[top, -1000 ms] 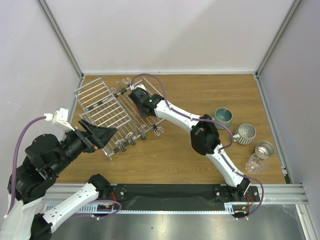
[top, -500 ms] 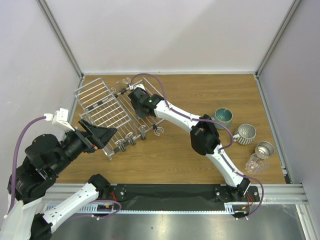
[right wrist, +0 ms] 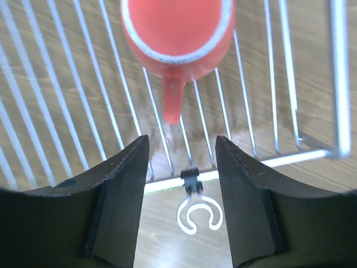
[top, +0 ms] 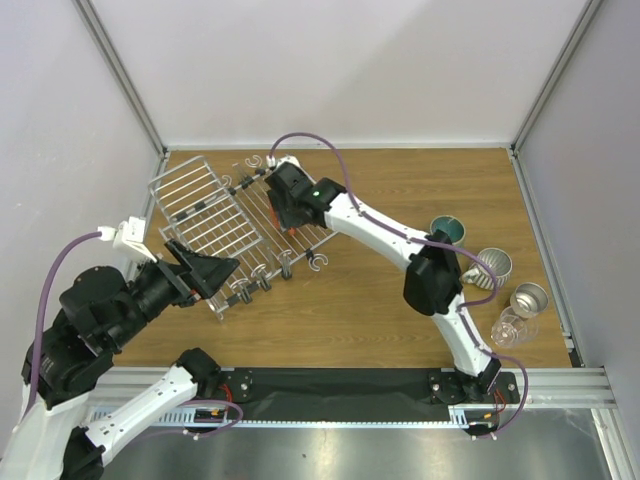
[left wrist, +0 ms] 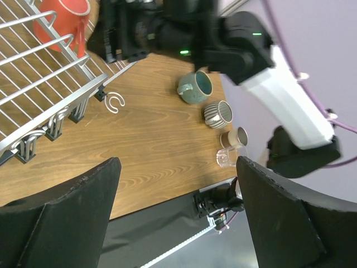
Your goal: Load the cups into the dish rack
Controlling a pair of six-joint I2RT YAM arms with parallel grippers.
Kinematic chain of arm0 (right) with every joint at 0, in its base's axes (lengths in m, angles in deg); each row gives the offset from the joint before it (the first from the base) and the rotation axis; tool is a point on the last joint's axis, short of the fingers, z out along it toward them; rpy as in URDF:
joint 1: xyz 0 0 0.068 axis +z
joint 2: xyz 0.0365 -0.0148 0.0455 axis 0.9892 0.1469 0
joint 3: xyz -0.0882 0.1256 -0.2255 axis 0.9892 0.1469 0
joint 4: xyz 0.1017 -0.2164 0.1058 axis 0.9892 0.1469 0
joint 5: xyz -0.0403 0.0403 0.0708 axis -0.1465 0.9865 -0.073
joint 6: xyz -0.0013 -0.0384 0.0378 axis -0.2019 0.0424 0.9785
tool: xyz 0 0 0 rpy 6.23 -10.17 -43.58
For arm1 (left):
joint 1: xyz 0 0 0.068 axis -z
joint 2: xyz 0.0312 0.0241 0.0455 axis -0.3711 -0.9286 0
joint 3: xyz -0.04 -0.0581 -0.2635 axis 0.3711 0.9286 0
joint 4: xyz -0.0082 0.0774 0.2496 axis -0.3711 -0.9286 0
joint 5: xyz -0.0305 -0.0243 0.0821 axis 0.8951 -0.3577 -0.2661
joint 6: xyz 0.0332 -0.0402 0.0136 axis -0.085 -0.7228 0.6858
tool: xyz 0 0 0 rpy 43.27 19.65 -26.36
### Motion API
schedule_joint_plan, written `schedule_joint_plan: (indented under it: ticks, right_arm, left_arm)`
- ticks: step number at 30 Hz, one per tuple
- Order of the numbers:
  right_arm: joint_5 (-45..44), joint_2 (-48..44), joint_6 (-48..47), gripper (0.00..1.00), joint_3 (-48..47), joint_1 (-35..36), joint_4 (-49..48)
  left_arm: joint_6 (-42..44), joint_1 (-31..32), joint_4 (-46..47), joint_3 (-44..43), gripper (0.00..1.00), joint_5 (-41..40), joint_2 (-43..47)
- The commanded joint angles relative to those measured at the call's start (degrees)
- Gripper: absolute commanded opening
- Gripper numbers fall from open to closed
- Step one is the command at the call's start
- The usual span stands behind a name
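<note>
Partly out of frame, red mug (right wrist: pixel 177 28) on dish rack (right wrist: pixel 336 84), beyond right tool (right wrist: pixel 181 142).

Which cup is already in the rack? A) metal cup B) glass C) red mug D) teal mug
C: the red mug rests on the rods of the rack, just past the open right gripper.

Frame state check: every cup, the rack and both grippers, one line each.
dish rack: on the table, holding only one cup.
red mug: on the rack's rods, not gripped.
teal mug: upright on the table, outside the rack.
white ribbed mug: on the table, outside the rack.
metal cup: on the table, outside the rack.
clear glass: on the table, outside the rack.
left gripper: open, empty.
right gripper: open, empty, over the rack.
</note>
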Motion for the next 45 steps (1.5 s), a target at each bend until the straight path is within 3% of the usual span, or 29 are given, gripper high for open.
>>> schedule_joint_plan:
  ticks: [1,4,8,9,10,20,45]
  right_arm:
    - [1.74,-7.38,0.87,0.55,2.02,-0.5,0.08]
    - [0.87,-10.29,1.22,0.46,5.01,-1.99,-1.93]
    - [0.96,-10.12,-1.41,0.26,6.69,-4.63,-7.29]
    - [0.34,-9.6,-2.29,0.07,6.25,-5.25,-8.18]
    - [-0.88,-7.85,-3.17,0.0,5.64,-5.6,-9.75]
    - [5.52,1.56,-8.62,0.0,2.65,-7.89,-19.08]
    - [20.46,8.78,-4.76,0.0,-0.96,-7.27,-20.58]
  left_arm:
    - [-0.6,0.1,2.43,0.68,0.91,0.72,0.7]
    - [0.02,0.1,2.43,0.68,0.91,0.9,0.62]
    - [0.63,0.1,2.69,0.59,0.91,1.6,0.44]
    - [0.64,0.19,3.04,0.59,0.91,1.69,0.53]
    - [0.55,0.1,3.05,0.59,0.91,1.78,0.62]
    - [1.07,0.19,2.78,1.38,0.91,2.39,1.06]
    - [1.95,0.19,3.4,1.91,0.94,2.13,-0.52]
